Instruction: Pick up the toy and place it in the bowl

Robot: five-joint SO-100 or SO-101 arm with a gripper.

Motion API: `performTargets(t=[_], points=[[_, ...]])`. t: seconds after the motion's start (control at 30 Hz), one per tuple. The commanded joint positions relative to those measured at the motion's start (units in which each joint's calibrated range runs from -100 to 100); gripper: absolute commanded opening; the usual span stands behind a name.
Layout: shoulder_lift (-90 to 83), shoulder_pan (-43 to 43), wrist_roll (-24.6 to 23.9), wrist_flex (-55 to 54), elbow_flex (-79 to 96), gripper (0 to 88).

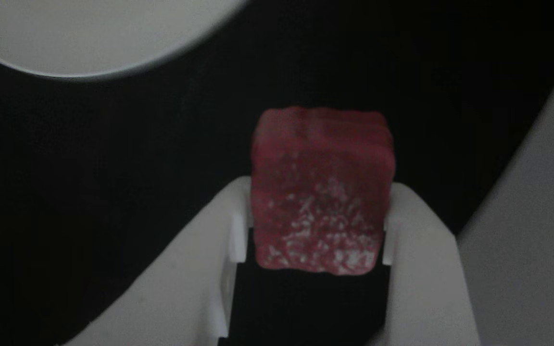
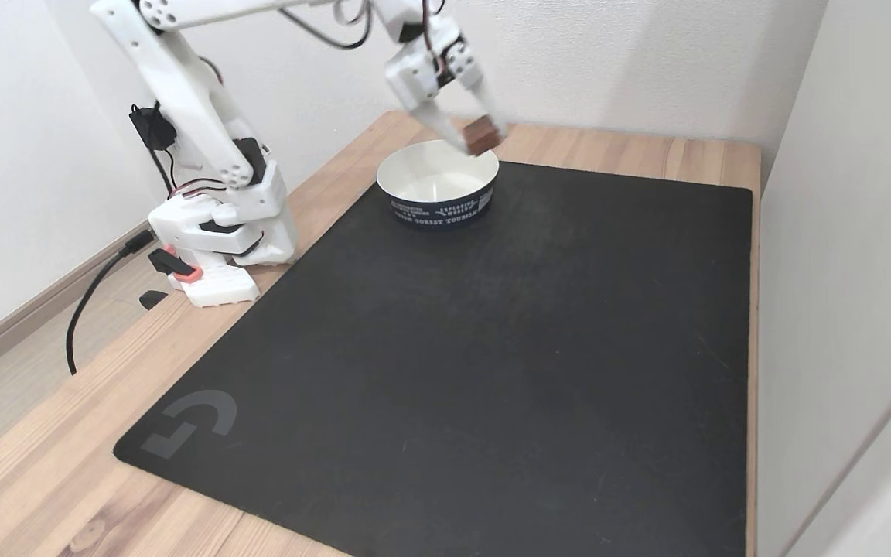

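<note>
Black mat [image 2: 492,348] on wooden table [image 2: 51,480], white walls, pincer [image 2: 483,133] clamped on toy [image 2: 481,136] above bowl [image 2: 436,203]

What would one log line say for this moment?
gripper: shut on toy | toy: lifted, near bowl rim | mat: beneath

A close pincer-mounted other view and a high, distant fixed view share the bowl [image 2: 436,184].

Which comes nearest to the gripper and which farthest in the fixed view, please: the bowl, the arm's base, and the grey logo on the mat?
From the gripper, which holds the toy:
1. The bowl, just below, its rim beside the toy.
2. The arm's base, off to the left on the wooden table.
3. The grey logo, at the black mat's near left corner.
</note>
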Motion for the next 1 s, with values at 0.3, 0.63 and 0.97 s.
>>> performTargets(t=[0.3, 0.63, 0.97], points=[[-14.5, -14.7, 2.0, -1.8, 20.6, 2.3], [-14.0, -14.5, 4.1, -8.5, 28.9, 2.7], [-13.9, -12.5, 4.1, -10.8, 29.3, 25.9]])
